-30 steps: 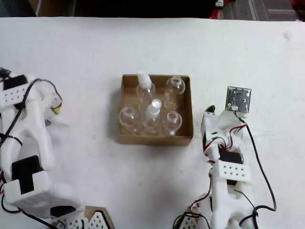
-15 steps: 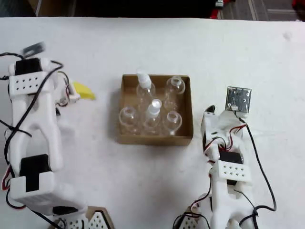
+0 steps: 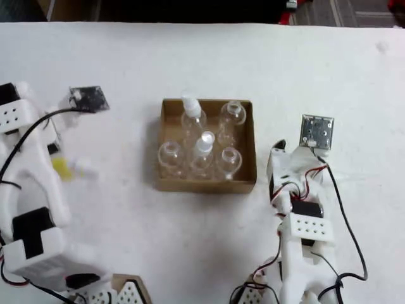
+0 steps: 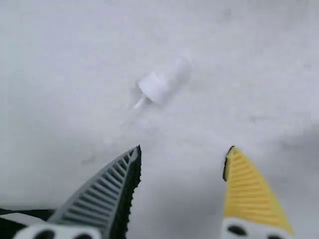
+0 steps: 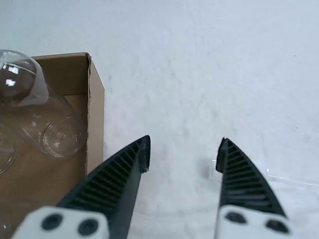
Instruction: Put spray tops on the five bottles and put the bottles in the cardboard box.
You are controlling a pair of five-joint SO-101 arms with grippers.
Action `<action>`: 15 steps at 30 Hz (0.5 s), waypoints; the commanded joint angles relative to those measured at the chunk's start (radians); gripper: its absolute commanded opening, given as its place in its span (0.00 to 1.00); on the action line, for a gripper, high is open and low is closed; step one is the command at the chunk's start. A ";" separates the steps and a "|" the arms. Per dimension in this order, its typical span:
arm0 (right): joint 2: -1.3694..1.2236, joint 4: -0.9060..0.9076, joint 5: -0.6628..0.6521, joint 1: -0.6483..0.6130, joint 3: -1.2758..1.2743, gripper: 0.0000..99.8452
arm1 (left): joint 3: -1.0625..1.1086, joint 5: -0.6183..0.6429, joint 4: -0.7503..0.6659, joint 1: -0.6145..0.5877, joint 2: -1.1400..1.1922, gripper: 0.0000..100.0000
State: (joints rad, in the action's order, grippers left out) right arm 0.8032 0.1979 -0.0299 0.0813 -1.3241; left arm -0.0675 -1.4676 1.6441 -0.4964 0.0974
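We logged five clear plastic bottles in the brown cardboard box, and a white spray top on the tabletop left of it. Fingers were apart on left gripper and right gripper.

Glossy clear bottles, matt cardboard box

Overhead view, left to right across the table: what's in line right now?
left arm → cardboard box → right arm
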 commanded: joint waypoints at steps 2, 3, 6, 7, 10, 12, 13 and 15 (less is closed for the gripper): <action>-0.001 -0.015 -0.012 -0.002 0.006 0.20 | 0.029 -0.072 -0.150 0.050 -0.004 0.27; -0.001 -0.015 -0.012 -0.002 0.006 0.20 | 0.049 -0.103 -0.161 0.071 -0.004 0.28; -0.001 -0.015 -0.012 -0.018 0.006 0.20 | 0.120 -0.173 -0.239 0.120 -0.004 0.28; -0.001 -0.015 -0.012 -0.019 0.006 0.20 | 0.146 -0.184 -0.285 0.130 -0.004 0.28; -0.002 -0.015 -0.012 -0.024 0.005 0.20 | 0.227 -0.235 -0.410 0.139 -0.004 0.28; -0.002 -0.015 -0.012 -0.024 0.005 0.20 | 0.276 -0.282 -0.454 0.150 -0.004 0.28; -0.002 -0.016 -0.012 -0.024 0.005 0.20 | 0.299 -0.301 -0.470 0.154 -0.004 0.28; -0.002 -0.016 -0.012 -0.024 0.005 0.20 | 0.336 -0.325 -0.523 0.154 -0.004 0.28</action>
State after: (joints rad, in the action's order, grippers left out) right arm 0.8032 0.1979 -0.0299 0.0690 -1.3241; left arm 0.2209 -1.7331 1.2175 -0.3613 0.0974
